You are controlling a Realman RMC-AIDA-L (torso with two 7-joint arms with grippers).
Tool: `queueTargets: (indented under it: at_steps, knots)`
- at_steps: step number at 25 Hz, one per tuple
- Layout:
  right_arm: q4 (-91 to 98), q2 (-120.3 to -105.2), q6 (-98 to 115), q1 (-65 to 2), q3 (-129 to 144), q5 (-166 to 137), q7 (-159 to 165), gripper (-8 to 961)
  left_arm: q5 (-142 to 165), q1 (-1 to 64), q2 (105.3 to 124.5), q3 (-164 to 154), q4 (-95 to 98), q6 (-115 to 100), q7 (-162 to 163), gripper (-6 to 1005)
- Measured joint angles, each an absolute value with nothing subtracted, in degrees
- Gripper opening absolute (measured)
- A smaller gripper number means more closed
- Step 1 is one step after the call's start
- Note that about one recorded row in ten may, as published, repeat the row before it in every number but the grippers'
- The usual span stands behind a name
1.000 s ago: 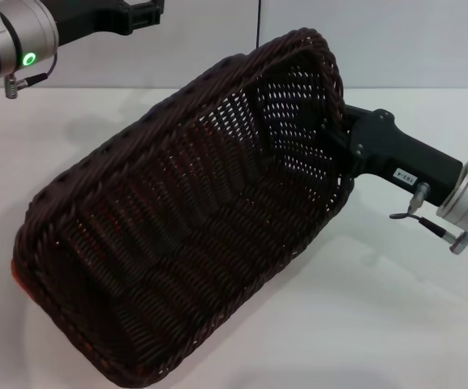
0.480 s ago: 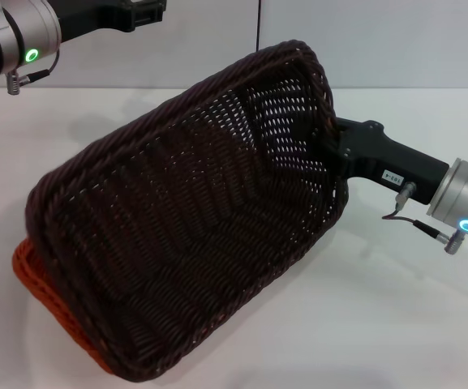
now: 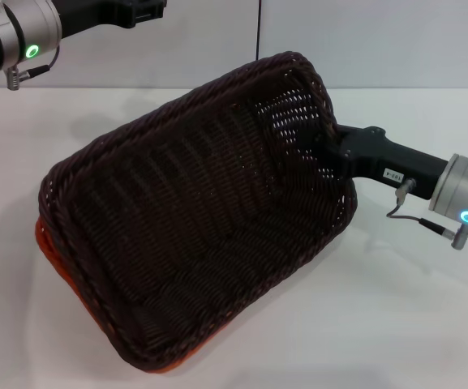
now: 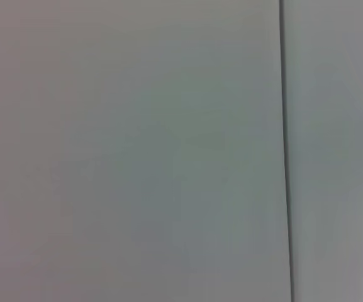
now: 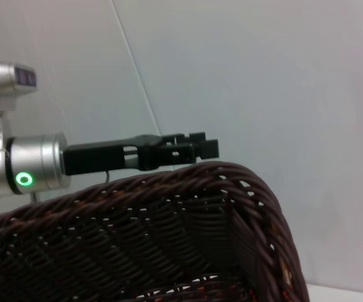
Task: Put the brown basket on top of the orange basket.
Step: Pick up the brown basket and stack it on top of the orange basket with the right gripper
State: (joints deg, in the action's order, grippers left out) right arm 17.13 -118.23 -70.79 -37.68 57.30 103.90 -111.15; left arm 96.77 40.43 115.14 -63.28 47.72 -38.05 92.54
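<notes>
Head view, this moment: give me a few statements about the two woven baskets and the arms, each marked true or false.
1. The dark brown woven wicker basket is tilted, its right end raised. True.
2. The right gripper holds that raised end. True.
3. The bright orange woven basket sits beside the brown one, fully visible. False: only an orange edge shows beneath it.
4. The left gripper grips the brown basket. False: it is raised at the far left, apart from it.

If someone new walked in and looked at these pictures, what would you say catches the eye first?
The big brown basket fills the middle of the head view, tilted, with its right end raised and held by the right gripper. Just a sliver of the orange basket peeks out beneath its lower left edge on the white table. The left gripper is up at the top left, away from both baskets.
</notes>
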Motion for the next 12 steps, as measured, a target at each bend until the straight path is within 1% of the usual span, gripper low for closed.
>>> queueTargets:
  at_steps: [7, 12]
  knots:
    - [18.2, -117.97, -69.5, -38.4, 57.2, 102.9, -109.4, 162, 96.8, 40.6, 115.13, -63.2, 47.7, -38.0, 91.6, 856]
    - [18.9, -118.1, -69.1, -39.1, 57.3, 101.7, -108.8, 175, 96.8, 40.6, 115.18, -63.2, 47.7, -38.0, 91.4, 856]
